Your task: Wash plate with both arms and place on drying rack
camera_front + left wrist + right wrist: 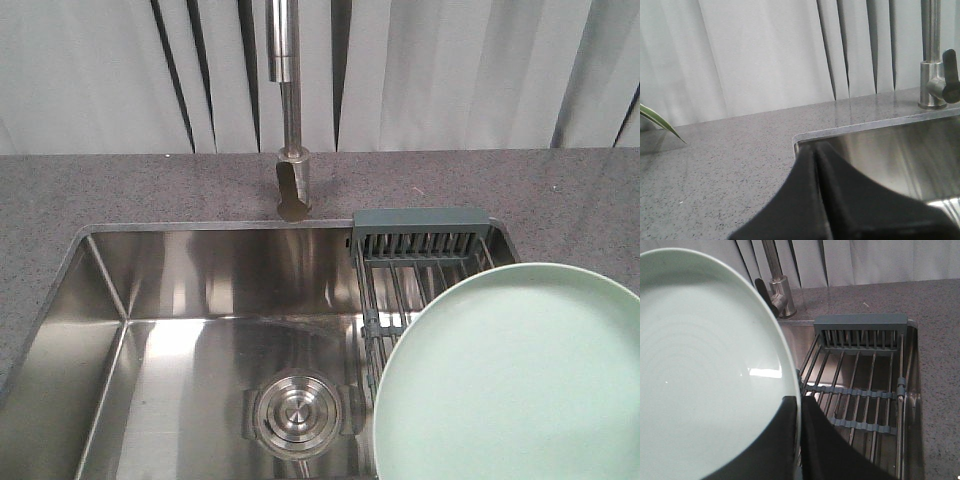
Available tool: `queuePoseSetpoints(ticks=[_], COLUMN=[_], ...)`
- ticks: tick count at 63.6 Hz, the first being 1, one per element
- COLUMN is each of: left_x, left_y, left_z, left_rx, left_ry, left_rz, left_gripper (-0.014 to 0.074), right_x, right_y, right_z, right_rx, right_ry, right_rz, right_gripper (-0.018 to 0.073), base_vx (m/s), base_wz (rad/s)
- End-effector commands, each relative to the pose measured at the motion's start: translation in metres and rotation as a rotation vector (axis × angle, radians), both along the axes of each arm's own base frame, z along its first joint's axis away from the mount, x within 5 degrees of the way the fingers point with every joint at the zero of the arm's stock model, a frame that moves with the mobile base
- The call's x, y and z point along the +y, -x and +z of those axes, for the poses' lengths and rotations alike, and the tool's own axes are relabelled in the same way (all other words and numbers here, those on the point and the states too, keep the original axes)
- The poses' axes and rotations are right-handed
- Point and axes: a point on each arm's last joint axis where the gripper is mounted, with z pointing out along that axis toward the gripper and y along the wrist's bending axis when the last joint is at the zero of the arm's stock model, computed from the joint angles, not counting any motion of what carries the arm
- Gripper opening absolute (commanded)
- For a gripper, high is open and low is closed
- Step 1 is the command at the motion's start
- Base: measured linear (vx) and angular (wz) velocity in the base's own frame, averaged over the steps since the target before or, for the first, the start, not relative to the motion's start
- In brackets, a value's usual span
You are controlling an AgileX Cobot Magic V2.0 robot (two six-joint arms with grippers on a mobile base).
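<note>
So, right claw (799,404) is pinching the bottom rim of the plate (705,365), one black finger on the face side and one behind, rim sandwiched between. Left claw (815,150) looks pressed together with only a thin seam between the fingers, holding nothing, hanging over the near-left corner of the sink (880,145). Count-wise I see one mint plate, one drying rack (860,390), one faucet (290,150), one sink with one round drain (297,413), and two claws. From the front cam the plate is over the right end of the sink with its face toward the lens. It covers most of the rack, so only the slotted far end and a few rods peek out. I can't tell if it's touching the rods. Plate is cut off by the frame in both views that show it. Neither claw shows up on the front cam. A single striped leaf tip (660,122) pokes in over the worktop (730,165) on the left wrist cam.
</note>
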Motion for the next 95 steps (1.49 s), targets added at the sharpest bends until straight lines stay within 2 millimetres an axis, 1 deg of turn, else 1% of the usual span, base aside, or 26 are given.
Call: queuePoseSetpoints(ticks=[1,69,71,74,78,81,84,88,95], left_x=[-0.0001,0.0,0.0,0.0001,0.0002,0.0003,0.0004,0.0005,0.0005], left_y=[0.0018,0.002,0.0022,0.0023,0.0023,0.0023,0.0023,0.0023,0.0023], left_z=[0.0138,0.0151,0.0163,0.0167,0.0167,0.0166,0.0166,0.0166,0.0166], left_rx=[-0.096,-0.101,-0.104,-0.108,-0.107,-0.104,-0.102,-0.101,-0.1], left_ry=[0.01,0.025,0.061,0.171,0.369,0.565,0.699,0.808,0.834], left_rz=[-0.003,-0.004,-0.006,-0.013,-0.025,-0.037,-0.046,-0.053,-0.054], left_gripper=[-0.0006,-0.0006,-0.0006,-0.0006,-0.0006,-0.0006,-0.0006,-0.0006,-0.0006], right_x=[-0.0011,-0.0011,-0.0011,-0.0011,-0.0011,-0.0011,-0.0011,-0.0011,-0.0011], right_y=[-0.0024,-0.0024,-0.0024,-0.0024,-0.0024,-0.0024,-0.0024,-0.0024,-0.0024], right_z=[0.0146,0.0146,0.0146,0.0146,0.0146,0.0146,0.0146,0.0146,0.0146], right_rx=[-0.087,-0.087,-0.087,-0.087,-0.087,-0.087,-0.087,-0.087,-0.087], right_ry=[-0.032,-0.032,-0.032,-0.032,-0.032,-0.032,-0.032,-0.032,-0.032], right_rz=[-0.024,-0.024,-0.024,-0.024,-0.024,-0.024,-0.024,-0.024,-0.024], right_gripper=[-0.0004,-0.0004,-0.0004,-0.0004,-0.0004,-0.0004,-0.0004,-0.0004,-0.0004], base_vx=[0.03,0.0,0.0,0.0,0.0,0.0,0.0,0.0,0.0], base_wz=[0.0,0.0,0.0,0.0,0.0,0.0,0.0,0.0,0.0])
